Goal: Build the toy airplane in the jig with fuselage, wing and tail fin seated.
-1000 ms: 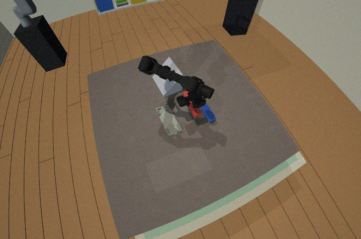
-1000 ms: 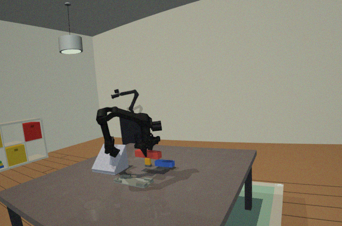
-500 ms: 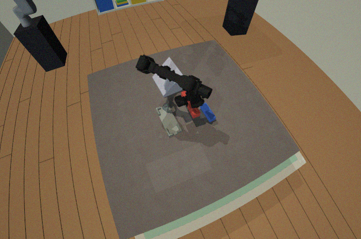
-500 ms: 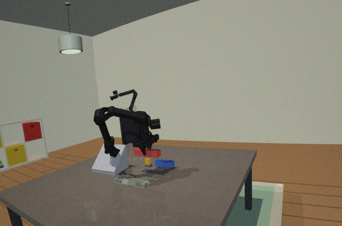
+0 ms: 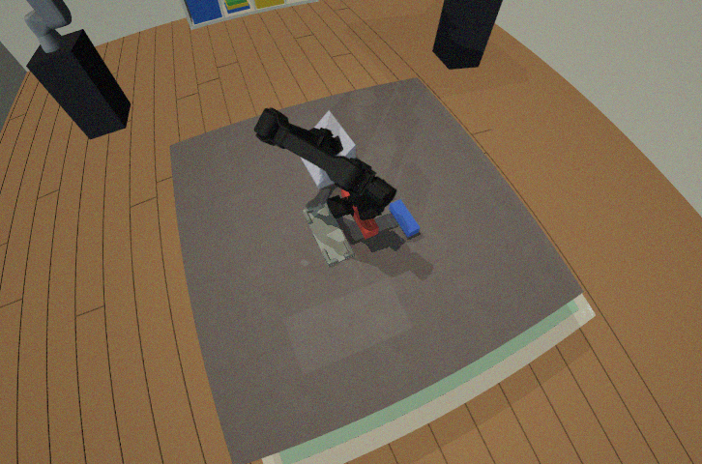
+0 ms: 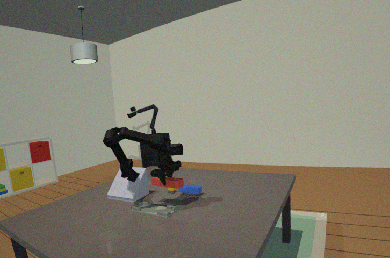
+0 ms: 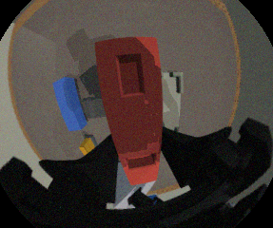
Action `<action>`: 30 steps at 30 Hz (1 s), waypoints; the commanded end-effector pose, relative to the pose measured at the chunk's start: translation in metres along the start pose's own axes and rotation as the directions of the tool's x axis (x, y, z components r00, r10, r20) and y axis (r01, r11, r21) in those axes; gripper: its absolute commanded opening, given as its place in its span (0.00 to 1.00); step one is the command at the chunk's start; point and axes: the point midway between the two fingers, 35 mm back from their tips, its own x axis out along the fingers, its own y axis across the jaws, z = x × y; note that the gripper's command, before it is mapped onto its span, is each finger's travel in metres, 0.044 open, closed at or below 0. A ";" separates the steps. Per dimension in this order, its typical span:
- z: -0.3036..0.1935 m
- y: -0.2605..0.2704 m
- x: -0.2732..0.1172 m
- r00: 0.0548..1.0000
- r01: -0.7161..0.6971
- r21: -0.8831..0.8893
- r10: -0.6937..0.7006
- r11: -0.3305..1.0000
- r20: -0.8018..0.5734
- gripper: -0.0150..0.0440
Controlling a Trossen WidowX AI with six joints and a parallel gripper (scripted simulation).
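Observation:
My gripper (image 5: 353, 209) (image 6: 167, 178) (image 7: 135, 129) is shut on the red fuselage (image 5: 366, 226) (image 6: 175, 183) (image 7: 130, 111) and holds it about level above the table, beside the jig. Its two sockets face up in the wrist view and are empty. The pale grey-green jig (image 5: 331, 239) (image 6: 153, 210) (image 7: 172, 106) lies on the table with no part in its cradle. The blue wing (image 5: 403, 217) (image 6: 190, 189) (image 7: 70, 104) lies on the table on the other side of the fuselage. The yellow tail fin (image 6: 171, 189) (image 7: 87, 145) is near the wing, hidden in the top view.
A white wedge-shaped block (image 5: 329, 121) (image 6: 127, 185) stands by the arm's base, behind the jig. The grey table (image 5: 242, 328) (image 6: 95, 224) carries the parts. The arm's shadow falls around the wing.

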 end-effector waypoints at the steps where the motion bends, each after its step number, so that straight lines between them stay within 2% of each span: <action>1: -0.001 -0.013 0.006 1.000 0.003 -0.012 -0.003 1.000 0.000 0.25; 30: -0.014 -0.097 0.035 0.999 0.035 -0.049 -0.035 0.998 0.002 0.25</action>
